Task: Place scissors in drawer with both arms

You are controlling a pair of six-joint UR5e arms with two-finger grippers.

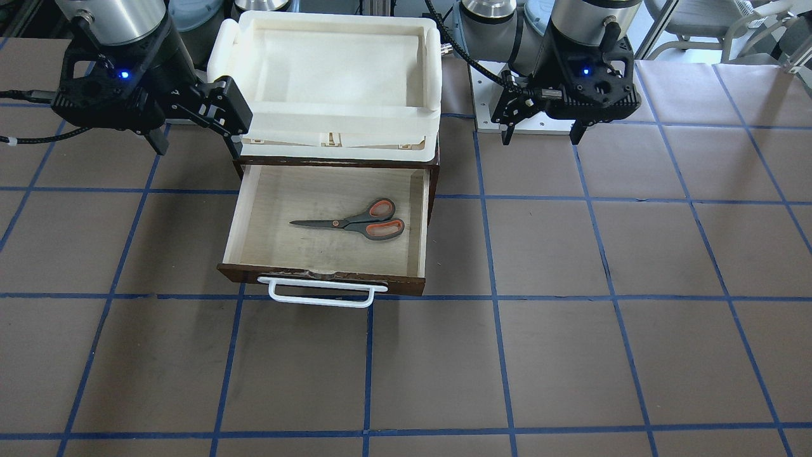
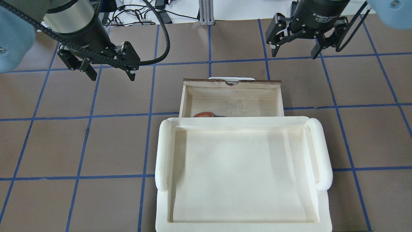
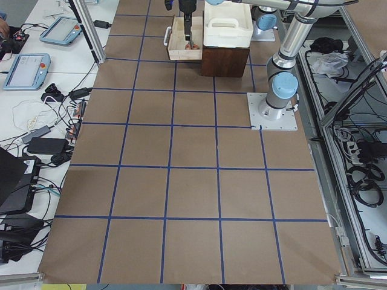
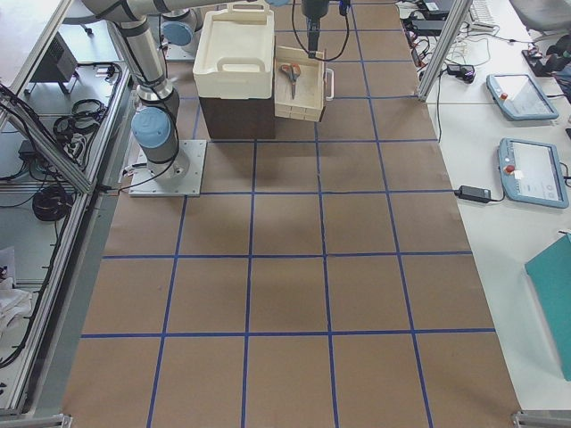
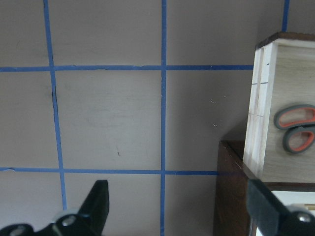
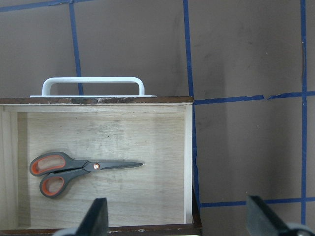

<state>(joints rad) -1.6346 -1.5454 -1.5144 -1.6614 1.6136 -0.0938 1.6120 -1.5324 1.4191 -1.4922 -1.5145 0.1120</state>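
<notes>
The scissors (image 1: 355, 222) lie flat inside the open drawer (image 1: 248, 216), grey handles with orange-red loops toward the robot's left. They also show in the right wrist view (image 6: 74, 169) and the left wrist view (image 5: 295, 130). In the overhead view only a handle loop (image 2: 207, 114) shows. The drawer's white bar handle (image 1: 323, 293) faces away from the robot. My left gripper (image 2: 111, 75) is open and empty above the table, left of the drawer. My right gripper (image 2: 293, 54) is open and empty, beyond the drawer's right front corner.
A cream-white foam tray (image 2: 162, 151) sits on top of the dark brown cabinet (image 4: 236, 116) that the drawer slides out of. The brown table surface has a blue tape grid (image 1: 495, 298). Tablets and cables lie along the far table edge (image 4: 526, 134).
</notes>
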